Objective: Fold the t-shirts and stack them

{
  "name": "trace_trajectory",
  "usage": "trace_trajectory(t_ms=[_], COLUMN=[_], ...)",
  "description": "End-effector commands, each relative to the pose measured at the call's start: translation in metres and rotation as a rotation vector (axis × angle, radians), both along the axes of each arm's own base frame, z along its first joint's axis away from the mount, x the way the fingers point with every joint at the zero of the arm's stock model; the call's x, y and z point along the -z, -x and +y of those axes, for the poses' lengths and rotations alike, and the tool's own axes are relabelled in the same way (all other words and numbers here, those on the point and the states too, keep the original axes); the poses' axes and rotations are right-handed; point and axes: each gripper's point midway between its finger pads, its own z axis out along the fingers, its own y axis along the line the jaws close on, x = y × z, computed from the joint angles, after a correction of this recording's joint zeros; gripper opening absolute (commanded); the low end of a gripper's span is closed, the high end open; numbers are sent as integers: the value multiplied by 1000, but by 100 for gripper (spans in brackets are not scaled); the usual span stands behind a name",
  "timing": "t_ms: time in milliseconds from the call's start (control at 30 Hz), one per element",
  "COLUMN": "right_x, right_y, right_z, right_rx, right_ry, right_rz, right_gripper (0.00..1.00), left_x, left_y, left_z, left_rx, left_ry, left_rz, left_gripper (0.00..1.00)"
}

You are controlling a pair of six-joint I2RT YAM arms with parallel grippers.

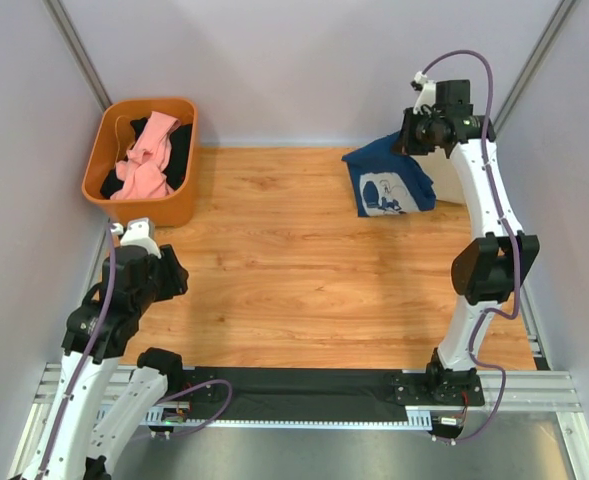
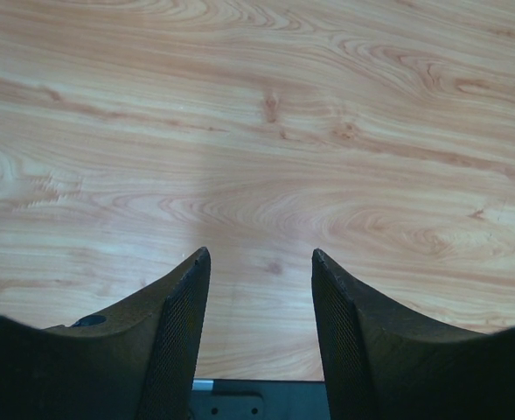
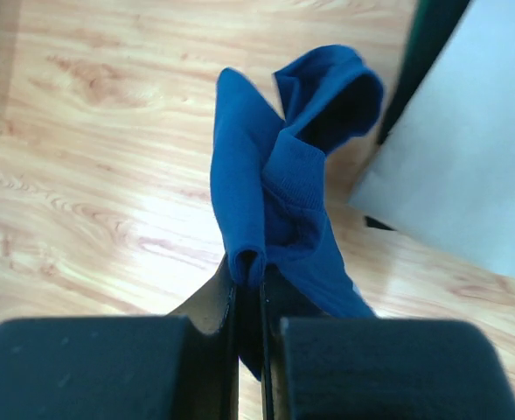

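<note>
The navy blue t-shirt (image 1: pixel 386 178) with its pale cartoon print lies bunched at the far right of the table, one edge lifted. My right gripper (image 1: pixel 411 135) is shut on a fold of that navy t-shirt (image 3: pixel 266 184), which hangs twisted above the wood in the right wrist view. A pink t-shirt (image 1: pixel 146 158) and a black t-shirt (image 1: pixel 179 155) lie heaped in the orange basket (image 1: pixel 104 140) at the far left. My left gripper (image 2: pixel 261 262) is open and empty over bare wood near the left front; in the top view it (image 1: pixel 134 232) sits just in front of the basket. A tan t-shirt shows at the far right, partly hidden.
Pale walls close in the table on the left, back and right; the right wall (image 3: pixel 467 175) stands close beside the lifted shirt. A black rail (image 1: pixel 304 390) runs along the near edge between the arm bases.
</note>
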Motion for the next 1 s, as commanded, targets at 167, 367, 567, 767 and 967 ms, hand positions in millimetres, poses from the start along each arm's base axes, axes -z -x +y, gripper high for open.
trace_trajectory(t_ms=[167,367,567,767,967], right_x=[-55,-72,-80,-76,-61], right_y=[-17,-28,-40,-56,-71], right_z=[-42,-70,-83,-105,-130], right_rx=[56,87,91,109,127], right_ry=[75,48,44,49,54], right_rz=[-154,-201,-238,-258,-261], right_gripper=[0,0,0,0,0], left_x=[-1,2,3,7,10], left_y=[-10,-11,-12,-13,-15], left_z=[0,-1,1,2,2], left_rx=[-15,-13,-28,-34,-39], left_ry=[-1,-4,-10,-18,-24], left_rz=[-5,11,20,40,60], left_gripper=[57,56,56,56,56])
